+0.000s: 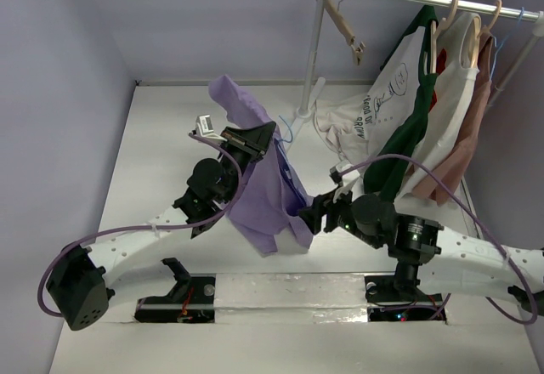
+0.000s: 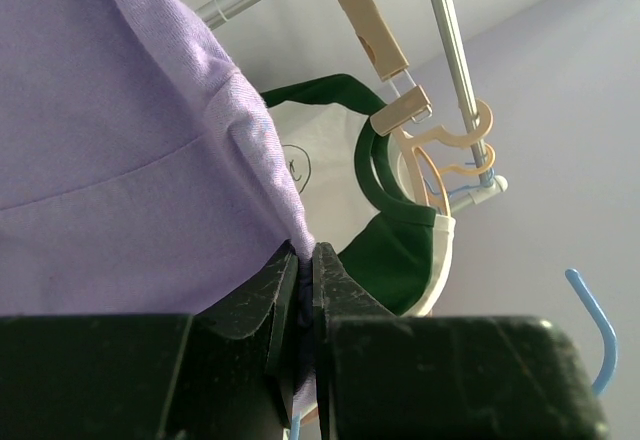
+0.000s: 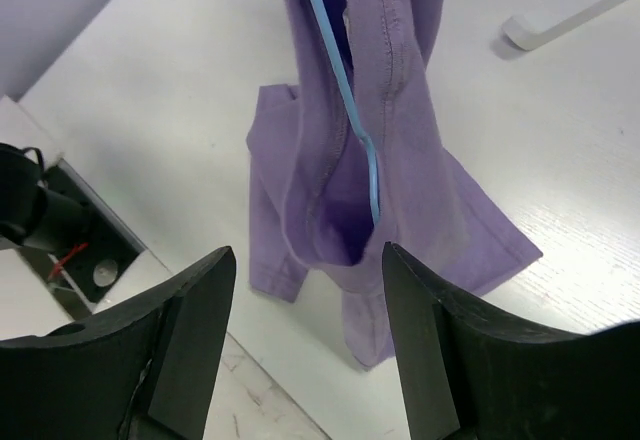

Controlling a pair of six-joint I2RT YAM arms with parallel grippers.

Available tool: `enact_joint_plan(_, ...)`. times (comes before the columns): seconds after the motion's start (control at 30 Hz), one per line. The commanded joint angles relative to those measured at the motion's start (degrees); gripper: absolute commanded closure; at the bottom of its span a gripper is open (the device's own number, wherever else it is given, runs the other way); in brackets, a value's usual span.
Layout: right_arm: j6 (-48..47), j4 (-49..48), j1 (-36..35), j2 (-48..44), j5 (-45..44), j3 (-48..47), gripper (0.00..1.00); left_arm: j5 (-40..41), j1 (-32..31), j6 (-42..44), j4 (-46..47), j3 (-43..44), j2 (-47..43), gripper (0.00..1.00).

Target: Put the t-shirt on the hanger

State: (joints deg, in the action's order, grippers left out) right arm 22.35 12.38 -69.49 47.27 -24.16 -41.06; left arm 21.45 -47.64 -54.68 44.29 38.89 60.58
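Observation:
The lavender t-shirt (image 1: 263, 195) hangs in the air from my left gripper (image 1: 259, 140), its lower end resting on the table. In the left wrist view the gripper (image 2: 305, 278) is shut on a fold of the t-shirt (image 2: 120, 140). The light-blue wire hanger (image 1: 297, 189) sits inside the shirt, and its hook (image 2: 608, 328) sticks out to the right. My right gripper (image 1: 308, 214) is open and empty beside the shirt's lower edge. In the right wrist view the gripper (image 3: 308, 255) faces the shirt (image 3: 420, 180), with the hanger wire (image 3: 340, 70) running down into a fabric opening.
A white clothes rack (image 1: 310, 59) stands at the back right with tan wooden hangers (image 1: 344, 25), a white printed shirt (image 1: 382, 93), a dark green garment (image 1: 412, 123) and a pinkish garment (image 1: 472, 127). The rack's foot (image 3: 570, 5) lies close behind the t-shirt.

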Motion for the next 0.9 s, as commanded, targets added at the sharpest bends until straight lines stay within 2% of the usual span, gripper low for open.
enact_joint_plan(0.0, 2.44, 3.43, -0.47, -1.74, 0.88, 1.33, 0.34, 0.26, -0.35, 0.01, 3.35, 0.83, -1.86, 1.00)
enact_joint_plan(0.23, 1.82, 3.70, -0.47, 4.59, 2.81, 1.51, 0.32, 0.43, -0.35, 0.53, 2.12, 1.71, -2.30, 1.00)
enact_joint_plan(0.4, 2.17, 1.95, -0.47, 0.65, 1.14, 6.85, 0.17, 0.96, -0.35, 1.41, 1.32, 2.15, -3.09, 1.00)
enact_joint_plan(0.57, 1.65, -4.11, 0.32, 2.56, -1.68, 10.64, 0.13, -0.27, -0.35, 1.50, 0.71, 3.03, -3.10, 1.00)
enact_joint_plan(0.6, 0.95, -5.60, 1.19, 3.87, 0.85, 10.91, 0.13, -0.44, -0.35, 1.33, 0.71, 3.03, -3.18, 1.00)
enact_joint_plan(0.67, -1.16, -10.43, 2.78, 8.62, 2.36, 10.74, 0.16, -0.80, -0.35, 1.24, 0.36, 3.20, -3.45, 1.00)
enact_joint_plan(0.7, -1.86, -12.19, 3.48, 9.94, 1.76, 10.74, 0.25, -0.80, -0.35, 1.24, 0.36, 3.21, -3.45, 1.00)
enact_joint_plan(0.87, -7.14, -23.01, 4.02, 13.03, -2.02, 11.09, 0.48, -1.32, -0.35, 1.06, 0.36, 3.38, -3.36, 1.00)
